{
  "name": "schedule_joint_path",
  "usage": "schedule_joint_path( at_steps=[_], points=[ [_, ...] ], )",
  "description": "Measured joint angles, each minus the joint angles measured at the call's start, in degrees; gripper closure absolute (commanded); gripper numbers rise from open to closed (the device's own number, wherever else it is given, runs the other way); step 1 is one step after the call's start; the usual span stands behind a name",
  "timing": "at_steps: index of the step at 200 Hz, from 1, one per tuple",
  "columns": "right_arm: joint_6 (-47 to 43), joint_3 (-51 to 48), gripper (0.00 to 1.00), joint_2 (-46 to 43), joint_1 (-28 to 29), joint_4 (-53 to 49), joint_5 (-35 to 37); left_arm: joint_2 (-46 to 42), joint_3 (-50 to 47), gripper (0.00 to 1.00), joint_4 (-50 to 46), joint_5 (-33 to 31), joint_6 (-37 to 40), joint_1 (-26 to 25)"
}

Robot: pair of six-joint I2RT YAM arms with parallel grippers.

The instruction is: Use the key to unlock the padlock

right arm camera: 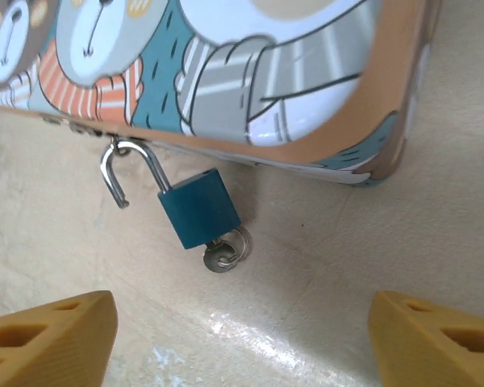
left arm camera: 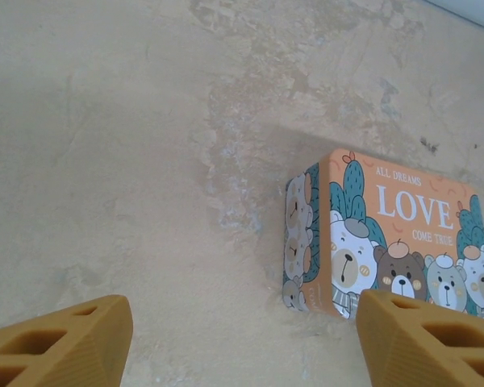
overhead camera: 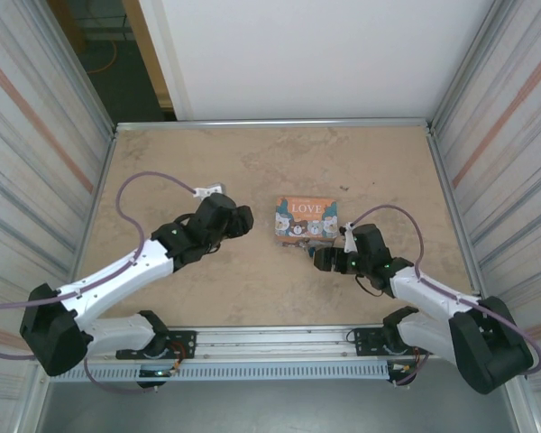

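Well, left gripper: fingers spread wide, empty, over the bare table left of the tin box.
tin box: orange, "LOVE" and cartoon bears on the lid, lying flat.
padlock: tiny, teal-blue body, thin silvery shackle sprung open, hooked on the tin box's near edge.
key: silvery head at the padlock's bottom end.
right gripper: spread wide, empty, near the padlock.

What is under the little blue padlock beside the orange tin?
A small silvery key with a ring pokes out below the padlock, resting on the table. Its blade cannot be seen, hidden inside the lock body.
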Motion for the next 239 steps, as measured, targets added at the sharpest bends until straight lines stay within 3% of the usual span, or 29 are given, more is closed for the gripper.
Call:
schedule_joint_path(
  at_steps=[6,92,164,239],
  points=[
    [-0.09,0.02,0.00,-0.79,-0.04,-0.42,0.13,0.00,-0.17,0.25,0.72,1.11,0.22,0.57],
    [-0.24,1.25,0.01,-6.80,-3.65,-3.76,2.40,8.15,0.39,0.27,7.80,19.89,1.14,6.08],
    [-0.24,6.12,0.01,1.01,-7.91,-1.57,0.35,21.42,6.32,0.35,12.46,35.47,1.44,8.20],
    [-0.48,11.65,0.01,12.61,-8.11,3.10,-1.81,30.99,8.92,0.42,17.00,42.32,0.57,8.17]
  ],
)
